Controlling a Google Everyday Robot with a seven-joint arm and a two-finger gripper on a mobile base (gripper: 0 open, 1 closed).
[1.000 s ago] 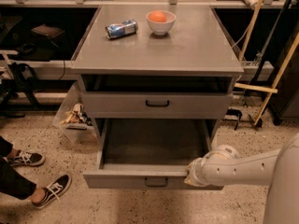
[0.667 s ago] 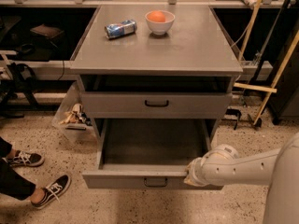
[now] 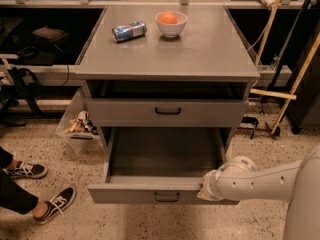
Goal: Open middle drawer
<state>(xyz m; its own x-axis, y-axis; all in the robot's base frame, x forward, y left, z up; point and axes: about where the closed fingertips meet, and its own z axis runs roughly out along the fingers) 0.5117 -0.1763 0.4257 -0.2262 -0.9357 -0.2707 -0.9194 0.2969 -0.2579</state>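
my single camera looks down from above, near the front of the bench (image 3: 200,54), facing far; my claw (image 3: 206,186) shows at near right.

Smooth off-white robot arm (image 3: 265,181) with a bulbous wrist joint and thick tubular forearm, its end effector (image 3: 206,188) below the tabletop's (image 3: 210,49) front right corner.

No words can be read here.
The blue and silver can (image 3: 129,31) lying on the grey desk (image 3: 200,54) has print on it, but it cannot be made out. No other thing shows letters or numbers. The white claw (image 3: 205,186) is at the right front edge of the pulled-out grey metal drawer (image 3: 135,194).
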